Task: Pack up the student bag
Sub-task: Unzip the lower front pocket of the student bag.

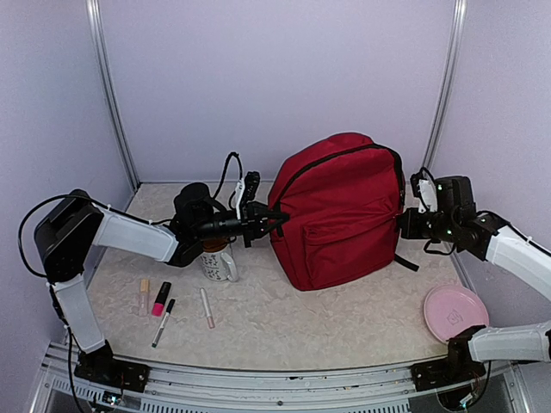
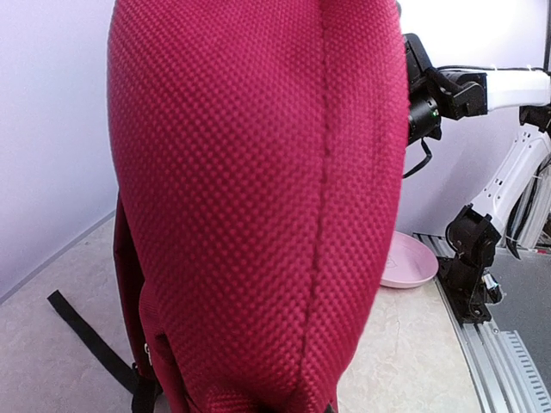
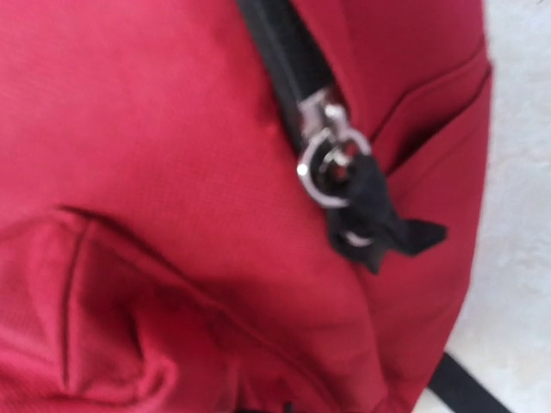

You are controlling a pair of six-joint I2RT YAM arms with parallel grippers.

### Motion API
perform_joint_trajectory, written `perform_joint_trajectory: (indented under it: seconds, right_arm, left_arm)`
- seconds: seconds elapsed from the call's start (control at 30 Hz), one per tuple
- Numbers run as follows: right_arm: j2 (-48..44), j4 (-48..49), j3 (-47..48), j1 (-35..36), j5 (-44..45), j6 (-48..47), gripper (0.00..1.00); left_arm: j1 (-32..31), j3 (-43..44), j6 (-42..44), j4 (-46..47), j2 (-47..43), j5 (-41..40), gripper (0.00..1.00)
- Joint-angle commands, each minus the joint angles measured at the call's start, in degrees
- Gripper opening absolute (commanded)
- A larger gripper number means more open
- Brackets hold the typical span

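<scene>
White-shelled arms [image 1: 129, 234], black joints [image 1: 62, 234] (looped cables [image 1: 226, 169])

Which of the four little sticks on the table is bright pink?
The stubby one second from the left, black on top and bright pink below. The others are pale or black-and-white.

left arm [image 1: 129, 234] stretched inward | left gripper [image 1: 277, 217] closed | right arm [image 1: 516, 251] reaching inward | right gripper [image 1: 403, 225] closed

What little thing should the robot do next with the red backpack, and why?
Probably the right gripper should tug the zipper pull along its black track to start opening the red backpack. The main zipper looks closed, the mug and pen lie outside on the table, and the left gripper is pressed to the bag's other side, seemingly steadying it.
</scene>
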Motion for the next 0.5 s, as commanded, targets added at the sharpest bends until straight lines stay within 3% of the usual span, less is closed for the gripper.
perform_joint_trajectory:
  seconds: [0.0, 0.1, 0.2, 0.33, 0.47]
  right_arm:
    - [1.2, -1.3, 2.4, -1.8, -6.4, -1.3, 0.05]
    - [0.7, -2.1, 3.6, -1.6, -9.7, 0.7, 0.24]
    - [-1.1, -4.3, 4.2, 0.7, -7.2, 5.4, 0.36]
    - [-2.3, -6.6, 5.3, 11.1, 2.5, 10.6, 0.40]
    - [0.5, -6.7, 7.7, 20.7, 6.1, 4.5, 0.40]
  left_arm:
    - [0.4, -1.3, 1.7, 3.6, -3.1, -0.2, 0.00]
    - [0.1, -1.3, 2.4, 3.4, -3.0, -0.1, 0.00]
    - [-0.1, -1.4, 2.8, 3.5, -3.3, 0.0, 0.00]
    - [-0.1, -1.5, 2.9, 3.4, -3.3, 0.0, 0.00]
    - [-0.2, -1.4, 3.1, 3.3, -3.2, -0.1, 0.00]
